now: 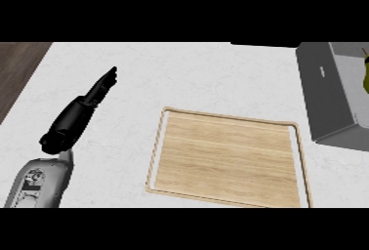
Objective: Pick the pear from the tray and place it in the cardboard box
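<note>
Resting w/ fingers straight, holding nothing, the left hand (pixel 81 113) lies on the worktop (pixel 202 78) beside the bare tray (pixel 228 158); pear (pixel 365 73) apparently in box (pixel 333 93) already, so withdraw w/o nudging.

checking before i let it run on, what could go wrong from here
The wooden tray shows no pear, and a yellow-green shape, possibly the pear, sits at the view's right edge in the grey box. Being cut off, its placement cannot be confirmed. The right hand is out of view, so its clearance from the box is unknown. The left hand rests apart.
</note>
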